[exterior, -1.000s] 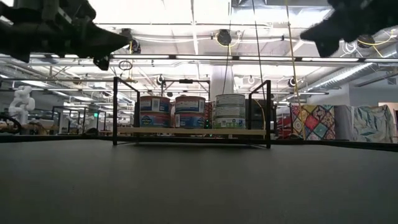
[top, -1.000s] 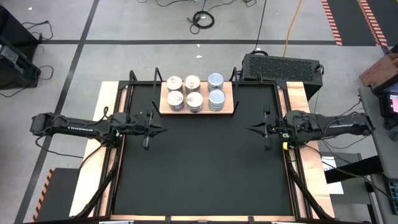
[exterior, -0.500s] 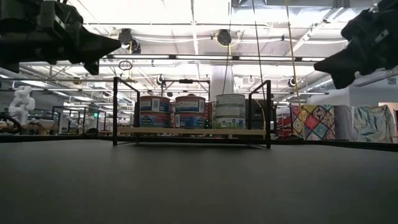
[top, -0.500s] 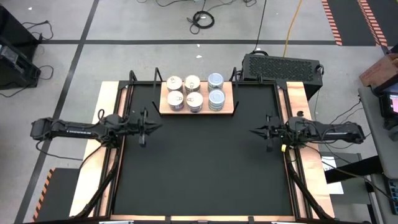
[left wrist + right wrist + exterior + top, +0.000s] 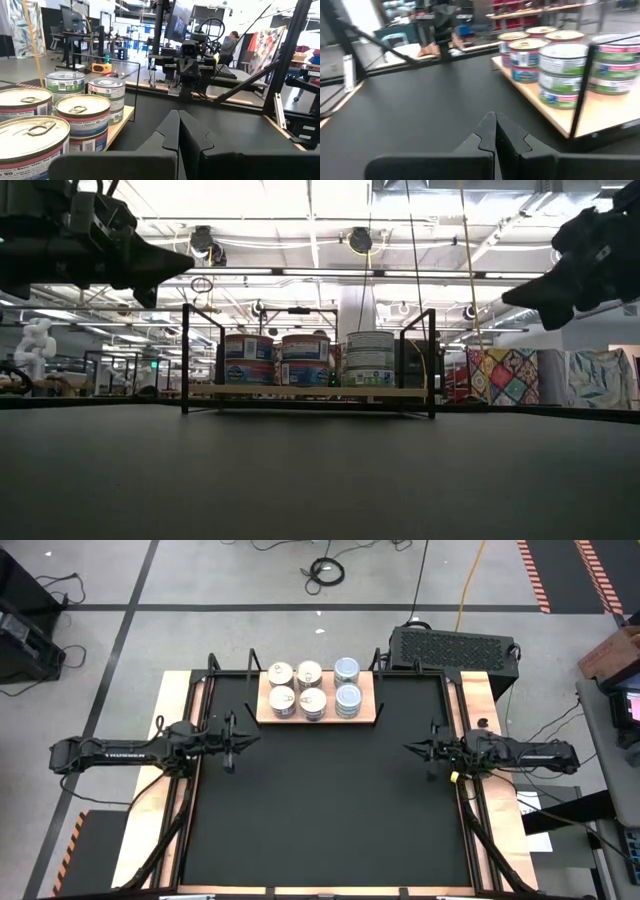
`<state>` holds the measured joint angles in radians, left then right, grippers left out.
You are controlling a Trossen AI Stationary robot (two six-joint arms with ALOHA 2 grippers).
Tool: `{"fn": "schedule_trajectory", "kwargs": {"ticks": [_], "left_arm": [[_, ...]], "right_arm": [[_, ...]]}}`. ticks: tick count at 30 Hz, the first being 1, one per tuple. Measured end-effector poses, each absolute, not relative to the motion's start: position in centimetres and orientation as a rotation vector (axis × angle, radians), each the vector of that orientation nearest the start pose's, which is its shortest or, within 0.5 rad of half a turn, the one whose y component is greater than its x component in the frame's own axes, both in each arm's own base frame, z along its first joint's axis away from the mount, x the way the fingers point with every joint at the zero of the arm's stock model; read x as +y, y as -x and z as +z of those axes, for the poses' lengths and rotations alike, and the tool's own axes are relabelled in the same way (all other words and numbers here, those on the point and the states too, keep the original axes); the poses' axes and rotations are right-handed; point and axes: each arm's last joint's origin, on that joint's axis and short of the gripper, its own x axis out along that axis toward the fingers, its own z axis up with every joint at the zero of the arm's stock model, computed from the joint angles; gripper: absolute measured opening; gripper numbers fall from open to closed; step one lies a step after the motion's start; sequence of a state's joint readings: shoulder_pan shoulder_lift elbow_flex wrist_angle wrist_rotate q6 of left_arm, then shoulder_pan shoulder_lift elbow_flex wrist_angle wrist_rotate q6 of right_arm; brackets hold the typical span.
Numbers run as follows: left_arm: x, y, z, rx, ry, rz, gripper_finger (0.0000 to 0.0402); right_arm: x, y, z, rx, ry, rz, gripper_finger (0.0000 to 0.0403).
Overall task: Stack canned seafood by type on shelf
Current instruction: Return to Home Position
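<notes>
The canned seafood (image 5: 313, 687) stands on the shelf (image 5: 367, 706), a light wooden board at the far edge of the black tabletop (image 5: 320, 820), roughly midway between the two arms. From above, the tins occupy six positions in three columns of two. The two columns nearer the left arm have white printed tops with pull tabs, and the column nearer the right arm has plain silvery-blue tops. In the low view two blue-labelled stacks (image 5: 250, 359), each two tins high, stand side by side, with a green-and-white-labelled stack (image 5: 370, 359) three tins high just beside them. Thin black rods (image 5: 185, 358) frame them at the board's ends. The left gripper (image 5: 243, 741) hangs above the left part of the tabletop, raised clear of the surface and well apart from the shelf, pointing toward the table's centre. Its fingers (image 5: 169, 131) are pressed together tip to tip — clenched, grasping nothing. The right gripper (image 5: 412, 749) hangs opposite it above the right part of the tabletop, also raised and pointing inward. Its fingers (image 5: 487, 134) meet in the same way — clenched on nothing. A black vented box (image 5: 455, 646) sits beyond the table's far right corner.
</notes>
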<state>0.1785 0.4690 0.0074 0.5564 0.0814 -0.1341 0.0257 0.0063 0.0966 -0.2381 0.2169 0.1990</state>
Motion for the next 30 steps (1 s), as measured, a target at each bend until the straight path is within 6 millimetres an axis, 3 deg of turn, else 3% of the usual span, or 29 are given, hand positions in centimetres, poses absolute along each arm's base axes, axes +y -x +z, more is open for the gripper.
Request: {"fn": "schedule_trajectory", "kwargs": {"ticks": [4, 18, 30], "left_arm": [[2.1, -12.5, 17.7, -0.101, 0.137, 0.093, 0.0004], [2.1, -12.6, 16.6, 0.016, 0.065, 0.112, 0.0004], [2.1, -12.6, 16.7, 0.001, 0.069, 0.124, 0.0004]], "right_arm": [[-0.4, -9.2, 17.6, 0.058, -0.167, -0.214, 0.0], [-0.4, -9.2, 17.4, 0.088, 0.002, -0.212, 0.0], [-0.4, -9.2, 17.4, 0.079, -0.089, -0.212, 0.0]]}}
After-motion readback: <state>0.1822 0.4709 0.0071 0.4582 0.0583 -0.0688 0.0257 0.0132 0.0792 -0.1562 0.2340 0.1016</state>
